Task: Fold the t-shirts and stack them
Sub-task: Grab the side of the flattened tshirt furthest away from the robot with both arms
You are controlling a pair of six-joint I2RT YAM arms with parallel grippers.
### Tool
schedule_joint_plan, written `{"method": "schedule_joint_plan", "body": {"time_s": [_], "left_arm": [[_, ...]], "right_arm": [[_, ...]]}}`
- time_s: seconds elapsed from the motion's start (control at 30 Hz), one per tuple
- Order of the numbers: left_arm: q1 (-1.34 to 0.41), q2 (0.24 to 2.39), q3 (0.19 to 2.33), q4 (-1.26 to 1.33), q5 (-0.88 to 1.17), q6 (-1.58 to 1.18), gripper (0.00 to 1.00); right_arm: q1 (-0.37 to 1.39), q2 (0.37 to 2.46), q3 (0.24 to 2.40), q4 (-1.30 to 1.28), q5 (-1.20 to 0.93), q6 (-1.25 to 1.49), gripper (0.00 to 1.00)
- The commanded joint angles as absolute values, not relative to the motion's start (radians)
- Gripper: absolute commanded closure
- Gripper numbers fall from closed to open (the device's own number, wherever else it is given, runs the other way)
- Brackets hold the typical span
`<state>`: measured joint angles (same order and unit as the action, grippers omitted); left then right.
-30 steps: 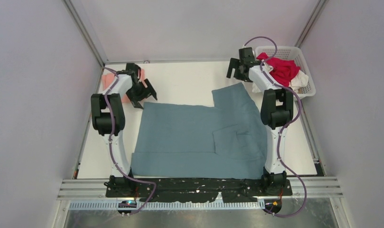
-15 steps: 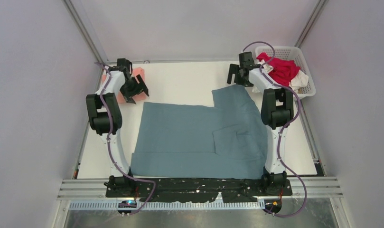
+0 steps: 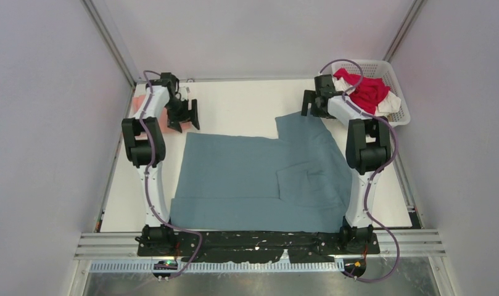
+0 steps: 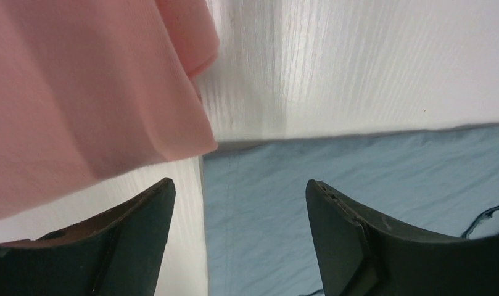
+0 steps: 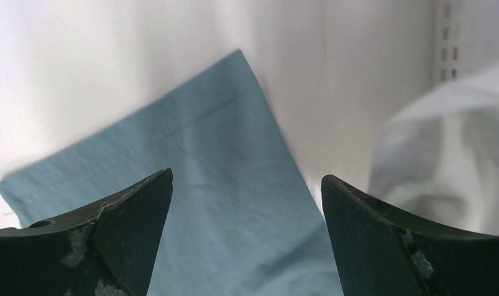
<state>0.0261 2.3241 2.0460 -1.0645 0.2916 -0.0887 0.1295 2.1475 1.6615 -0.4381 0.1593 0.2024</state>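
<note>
Teal tee [image 3: 259, 179]: spread flat on the table [image 3: 234, 102], partly folded, one sleeve reaching toward the far right. Pink tee [image 4: 80, 92]: folded, far left corner. Red tee [image 3: 369, 90] and white tee [image 3: 391, 105]: heaped in the basket [image 3: 400, 77], far right. Left gripper [image 4: 237, 191]: jaws wide, empty, over the teal tee's far left corner beside the pink tee. Right gripper [image 5: 247, 179]: jaws wide, empty, over the sleeve's end.

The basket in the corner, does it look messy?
Yes. A red t-shirt and a white t-shirt sit crumpled in the basket, heaped above its rim and unfolded, while the teal t-shirt lies flat on the table.
</note>
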Motion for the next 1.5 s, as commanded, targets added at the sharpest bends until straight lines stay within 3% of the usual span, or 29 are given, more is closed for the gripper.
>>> {"method": "schedule_joint_plan", "body": {"time_s": [0.0,0.3,0.57,0.83,1.0,1.2,1.37,1.47], "left_arm": [[0.009,2.304,2.066,-1.153,0.219,-0.111,0.20],[-0.048,2.277,2.018,-1.251,0.024,-0.412,0.20],[-0.071,2.288,2.048,-1.277,-0.020,-0.597,0.21],[-0.099,2.257,2.020,-1.072,-0.043,-0.615,0.20],[-0.098,2.285,1.966,-0.898,0.062,-0.615,0.20],[-0.097,2.300,1.951,-0.895,0.078,-0.620,0.23],[-0.103,2.306,1.956,-0.962,0.094,-0.665,0.34],[-0.123,2.327,1.997,-1.023,0.057,-0.663,0.33]], "right_arm": [[0.127,2.023,1.595,-0.346,0.258,0.155,0.05],[0.126,2.007,1.561,-0.329,0.261,0.127,0.05],[0.126,1.987,1.538,-0.314,0.226,0.139,0.05],[0.127,1.955,1.491,-0.293,0.198,0.142,0.05],[0.126,1.933,1.461,-0.279,0.202,0.136,0.05],[0.126,1.908,1.438,-0.279,0.230,0.128,0.05],[0.126,1.900,1.432,-0.281,0.243,0.143,0.05],[0.126,1.896,1.427,-0.279,0.245,0.150,0.05]]}}
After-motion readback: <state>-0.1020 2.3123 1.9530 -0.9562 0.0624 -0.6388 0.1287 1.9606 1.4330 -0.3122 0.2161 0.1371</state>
